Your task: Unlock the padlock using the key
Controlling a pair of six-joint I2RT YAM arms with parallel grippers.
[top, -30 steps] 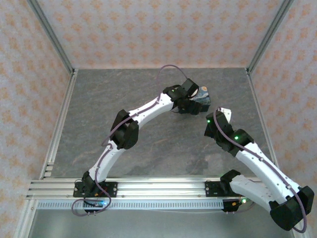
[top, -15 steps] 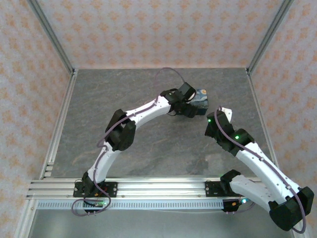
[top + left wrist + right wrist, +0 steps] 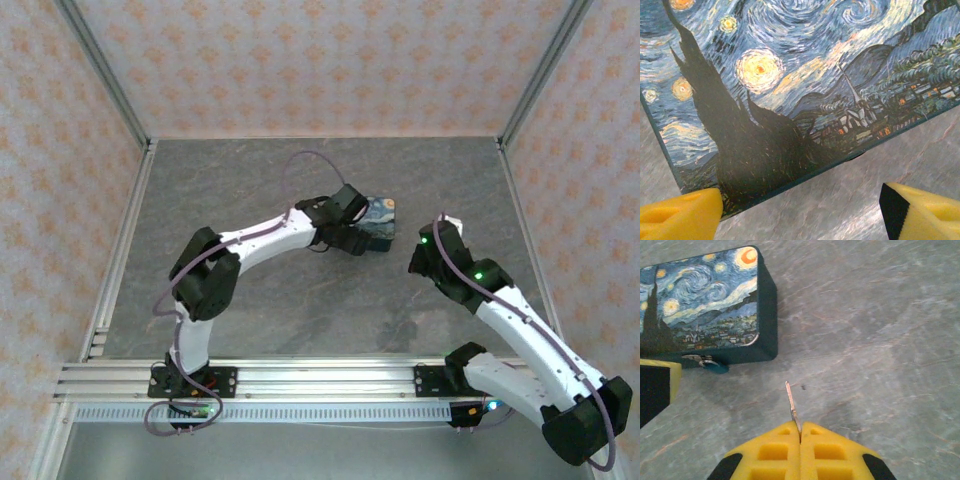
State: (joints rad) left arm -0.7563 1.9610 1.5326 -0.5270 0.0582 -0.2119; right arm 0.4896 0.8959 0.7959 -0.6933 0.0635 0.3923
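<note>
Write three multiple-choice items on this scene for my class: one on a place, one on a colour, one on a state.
1. Where is the padlock? A at the painted box's side; B on its lid; C far from it.
2. What colour are the end effector pads? A yellow; B red; C white.
3. The right end effector is: A open; B shut on the key; C shut, empty.
Answers: A, it shows at the box's side wall; A, yellow foam; B, the key's blade juts from the closed pads.
</note>
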